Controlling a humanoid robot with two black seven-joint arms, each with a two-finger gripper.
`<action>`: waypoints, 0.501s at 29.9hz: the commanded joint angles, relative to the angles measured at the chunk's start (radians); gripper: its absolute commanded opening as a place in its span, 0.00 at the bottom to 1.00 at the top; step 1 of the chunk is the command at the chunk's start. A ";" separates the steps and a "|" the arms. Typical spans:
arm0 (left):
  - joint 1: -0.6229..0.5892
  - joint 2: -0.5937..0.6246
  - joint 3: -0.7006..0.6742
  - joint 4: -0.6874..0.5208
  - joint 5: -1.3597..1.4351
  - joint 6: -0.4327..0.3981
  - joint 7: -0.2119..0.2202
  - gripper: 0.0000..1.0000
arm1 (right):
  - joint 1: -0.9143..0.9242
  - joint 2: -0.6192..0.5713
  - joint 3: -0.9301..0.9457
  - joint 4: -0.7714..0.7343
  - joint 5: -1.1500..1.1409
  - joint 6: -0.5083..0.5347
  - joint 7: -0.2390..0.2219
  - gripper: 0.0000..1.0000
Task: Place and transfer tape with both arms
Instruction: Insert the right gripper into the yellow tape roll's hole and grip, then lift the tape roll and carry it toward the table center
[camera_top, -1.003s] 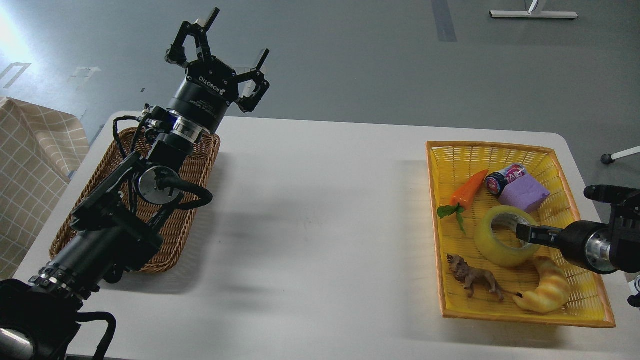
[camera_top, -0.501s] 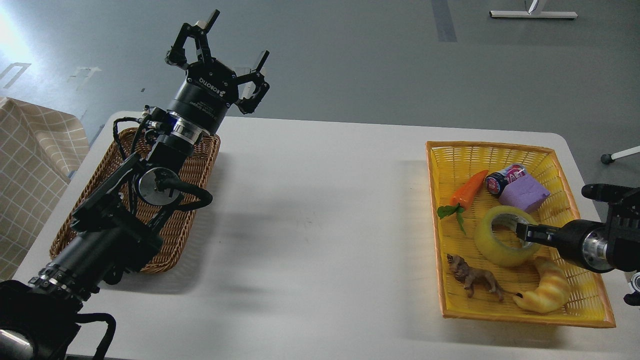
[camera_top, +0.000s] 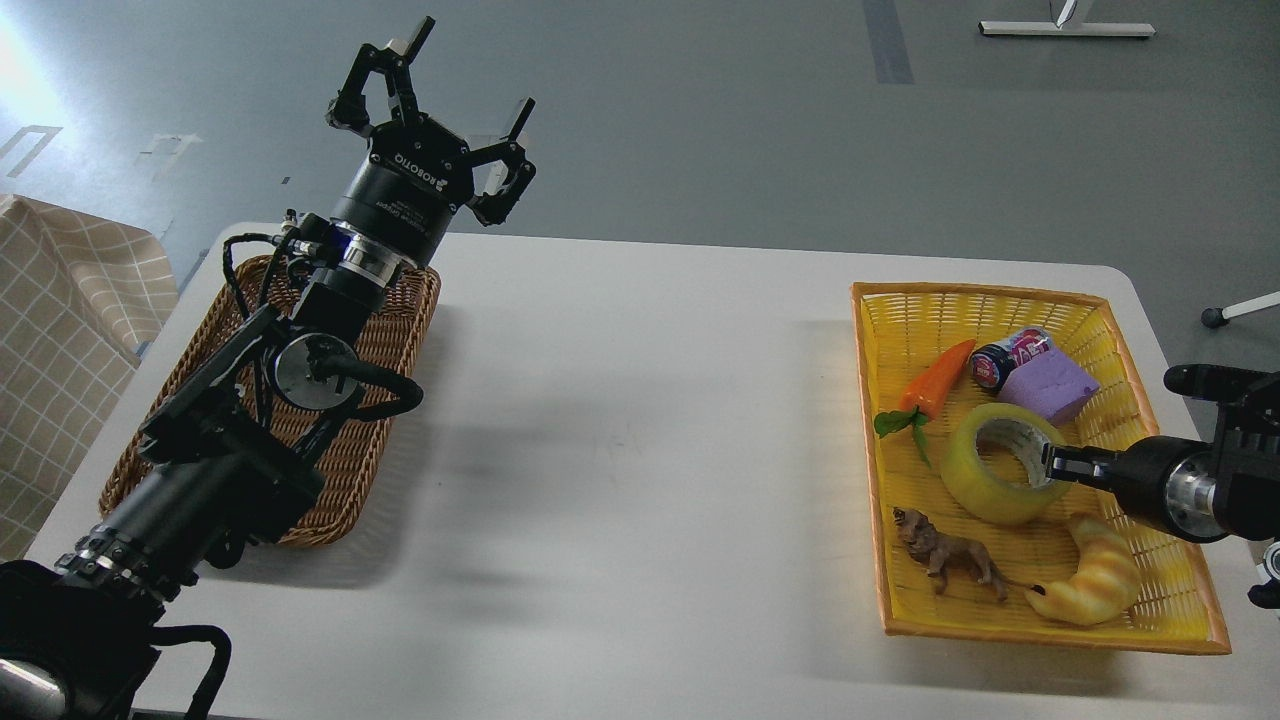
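Head view: one tape (camera_top: 1000, 466), two baskets.

A single head-height camera looks forward and down across the white surface (camera_top: 620, 420), taking in both baskets at mid-range, the grey floor (camera_top: 750, 120) filling the far background

Left of the black right gripper (camera_top: 1058, 465) sits a translucent yellowish tape roll (camera_top: 1000, 466) with a grey-white core, in a bright yellow woven plastic basket (camera_top: 1150, 630) edged in orange. Also there: an orange carrot toy (camera_top: 935, 377) with green leaves, a lilac foam block (camera_top: 1050, 389), a brown lion figurine (camera_top: 948, 556), a striped golden croissant toy (camera_top: 1095, 580). Below the black left gripper (camera_top: 440, 105) lies a brown wicker basket (camera_top: 355, 455) on the white table (camera_top: 640, 450); a beige checked cloth (camera_top: 60, 330) lies leftward.
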 joint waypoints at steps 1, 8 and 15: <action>-0.001 0.001 -0.001 0.000 0.000 0.000 0.000 0.98 | 0.024 -0.002 0.003 0.013 0.006 0.000 0.000 0.00; 0.000 0.001 -0.007 0.000 0.000 0.000 0.002 0.98 | 0.069 -0.069 0.044 0.100 0.067 0.000 0.009 0.00; 0.000 0.001 -0.007 0.000 0.000 0.000 0.000 0.98 | 0.178 -0.065 0.043 0.140 0.104 0.000 0.009 0.00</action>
